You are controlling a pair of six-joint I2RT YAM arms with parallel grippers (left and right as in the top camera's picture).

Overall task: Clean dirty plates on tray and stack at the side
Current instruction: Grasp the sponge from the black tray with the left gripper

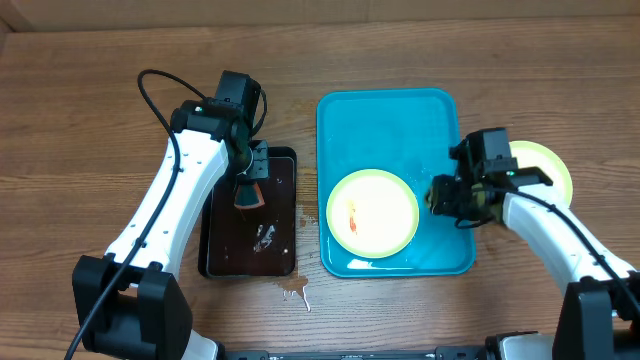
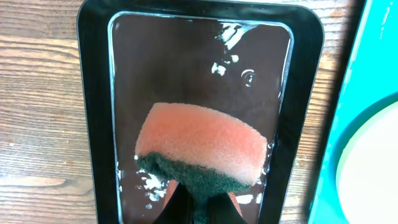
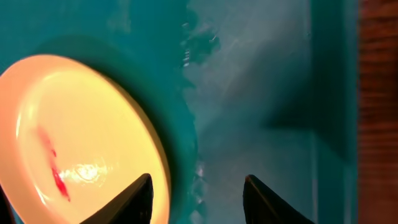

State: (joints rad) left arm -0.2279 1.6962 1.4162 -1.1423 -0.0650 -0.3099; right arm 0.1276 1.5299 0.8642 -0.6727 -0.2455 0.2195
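Overhead, the teal tray (image 1: 390,120) sits on the wooden counter (image 1: 80,100) with one yellow-green plate (image 1: 372,212), red-smeared, lying in its left half. A second plate (image 1: 548,165) rests on the counter just right of the tray, half hidden by the right arm; possibly more than one is stacked there. Left wrist view: the left end effector (image 2: 200,208) is clamped on a pink sponge (image 2: 202,143) above the wet black tray (image 2: 93,93). Right wrist view: the right end effector (image 3: 198,199) stands partly spread and empty, one finger at the smeared plate's rim
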